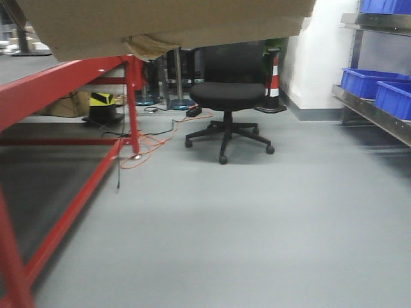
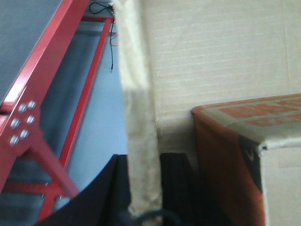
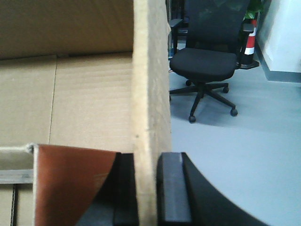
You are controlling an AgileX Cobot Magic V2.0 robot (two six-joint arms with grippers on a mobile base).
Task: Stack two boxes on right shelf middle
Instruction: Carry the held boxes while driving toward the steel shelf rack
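Note:
A brown cardboard box [image 1: 160,19] hangs in the air across the top of the front view, with torn yellowish tape [image 1: 151,46] under it. My left gripper [image 2: 143,188] is shut on the box's left wall [image 2: 138,108], one finger on each side. My right gripper [image 3: 146,188] is shut on its right wall [image 3: 150,84]. Inside the open box lies an orange-printed carton [image 2: 244,150], which also shows in the right wrist view [image 3: 70,183]. The steel shelf [image 1: 369,108] stands at the right edge. A second plain brown box shows on the floor behind the red frame.
Blue plastic bins [image 1: 369,80] sit on the shelf's levels. A red metal frame [image 1: 64,86] stands close on the left, with orange cables on the floor by its leg. A black office chair [image 1: 228,96] stands ahead in the middle, with a striped cone [image 1: 274,83] behind it.

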